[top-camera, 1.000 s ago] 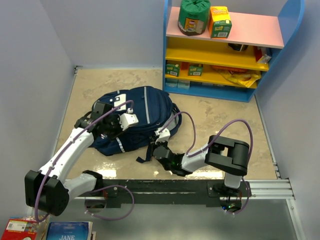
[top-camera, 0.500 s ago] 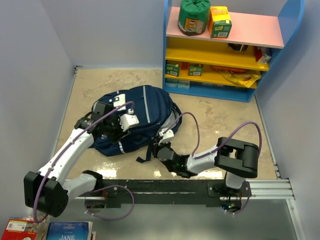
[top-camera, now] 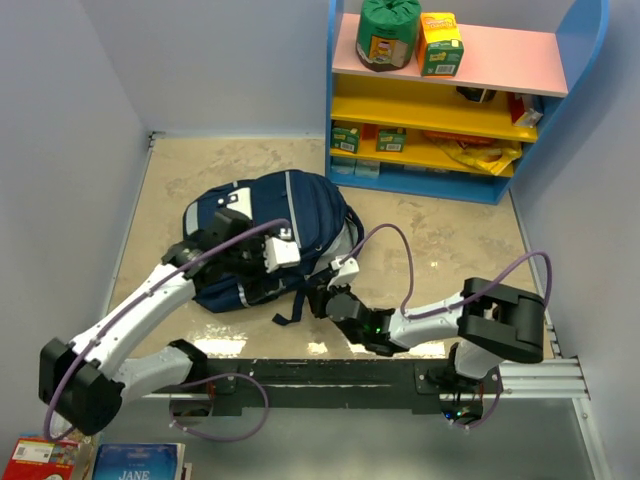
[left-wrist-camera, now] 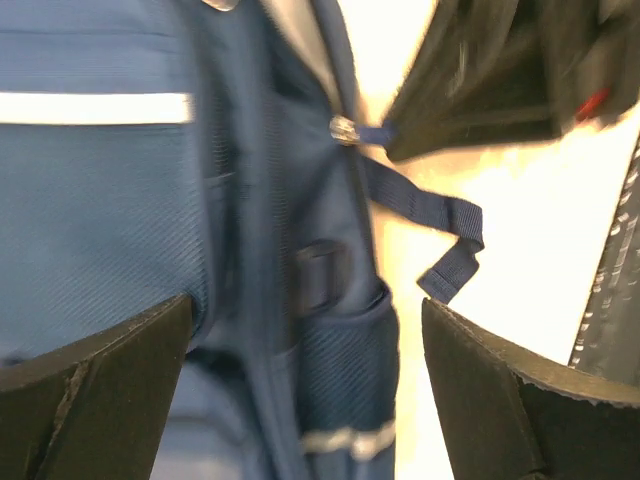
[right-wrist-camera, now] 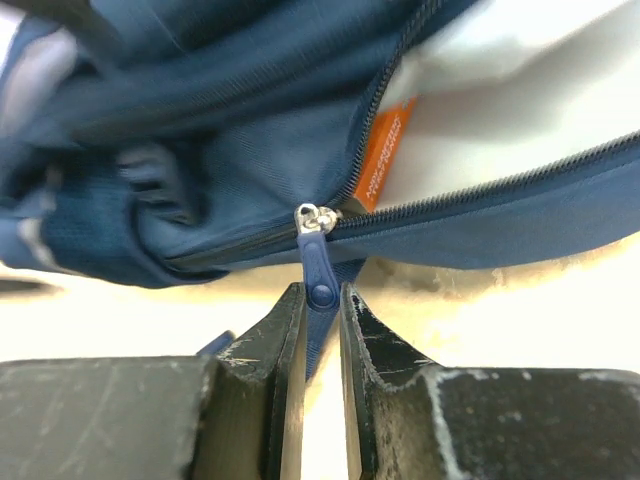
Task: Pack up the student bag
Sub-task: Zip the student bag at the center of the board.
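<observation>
The table carries the student bag, which lies on its side left of centre, in front of the blue shelf unit that stands at the far right with cartons and packets on its boards. The left gripper hangs over the bag's near side panel with its jaws spread wide and nothing between them. The right gripper reaches in low from the right, and its jaws are pinched nearly closed on the zipper pull. The zipper slider sits partway along the teeth. The main opening gapes to the right of it, where an orange label and a pale surface show inside; whether that surface is lining or contents cannot be told. Judged from this, the work is at the zip stage, whether opening or closing is unclear, and the bag is not yet shut.
</observation>
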